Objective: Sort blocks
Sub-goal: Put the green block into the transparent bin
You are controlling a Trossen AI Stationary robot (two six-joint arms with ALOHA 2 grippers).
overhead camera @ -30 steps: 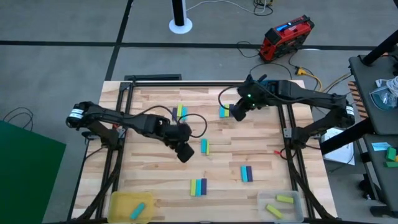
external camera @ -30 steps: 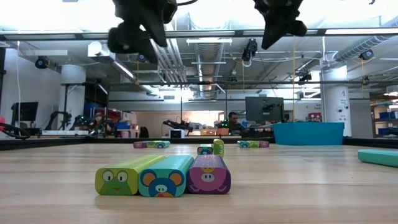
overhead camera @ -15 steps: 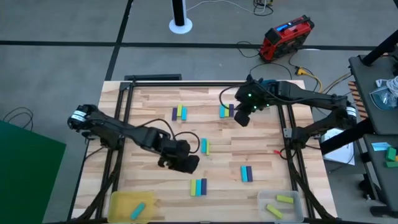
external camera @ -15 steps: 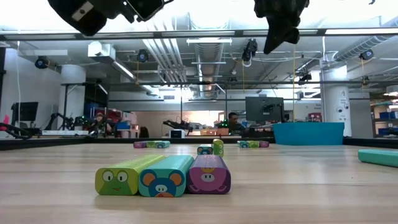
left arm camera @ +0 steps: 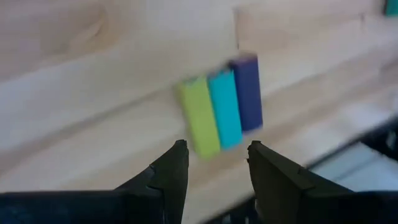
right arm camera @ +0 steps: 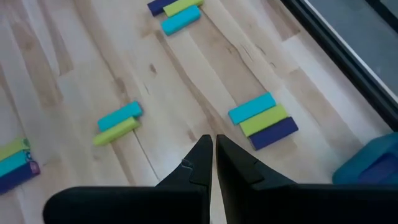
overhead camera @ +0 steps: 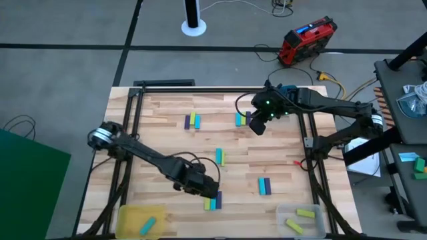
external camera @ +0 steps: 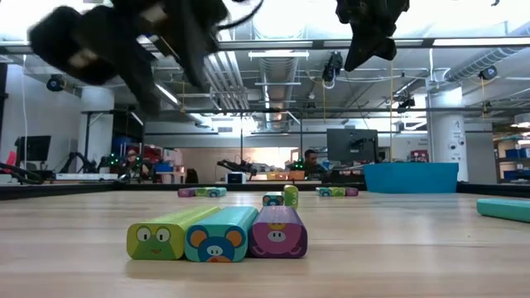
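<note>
Left pincer (overhead camera: 203,188): lower centre of the high view, over the pale wooden plank counter (overhead camera: 160,143), fingers spread apart and empty, just beside a trio of small flat bars, yellow-green, cyan and dark purple (overhead camera: 213,201), lying side by side.

Right pincer (overhead camera: 257,125): upper centre-right, fingers closed together, holding nothing, next to a second cyan, yellow-green and purple trio (overhead camera: 241,119).

Other blocks: purple, green and cyan trio (overhead camera: 192,121), upper centre; cyan and green pair (overhead camera: 219,157), centre; cyan and purple pair (overhead camera: 265,186), lower right.
</note>
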